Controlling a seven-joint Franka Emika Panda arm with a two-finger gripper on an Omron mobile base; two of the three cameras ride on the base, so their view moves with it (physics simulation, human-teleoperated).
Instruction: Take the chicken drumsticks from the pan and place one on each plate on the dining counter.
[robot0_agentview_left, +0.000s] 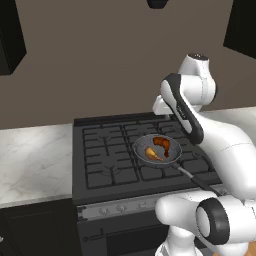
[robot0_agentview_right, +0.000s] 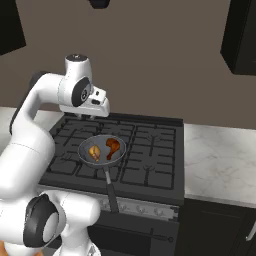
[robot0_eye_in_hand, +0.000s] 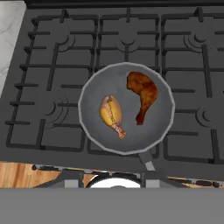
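Both chicken drumsticks lie inside the pan, side by side but not touching. Seen from the hand camera, the dark reddish-brown drumstick is in the upper right part of the pan, its thick end up and its thin bone end pointing down. The lighter orange-golden drumstick lies to its left, thick end up and bone end angled toward the lower right.

That grey pan sits on the grates of the black stove, over the front middle of the cooktop. Its long thin dark handle reaches toward the stove's front edge, past the row of knobs.

White-grey marble worktop flanks the stove on each side, and a plain brown wall rises behind it, with dark cabinets in the upper corners.

High above the front of the stove hangs the gripper, well apart from the pan and the drumsticks. It holds nothing, but I cannot tell how far apart its fingers stand; the white hand hides most of them in both base views.
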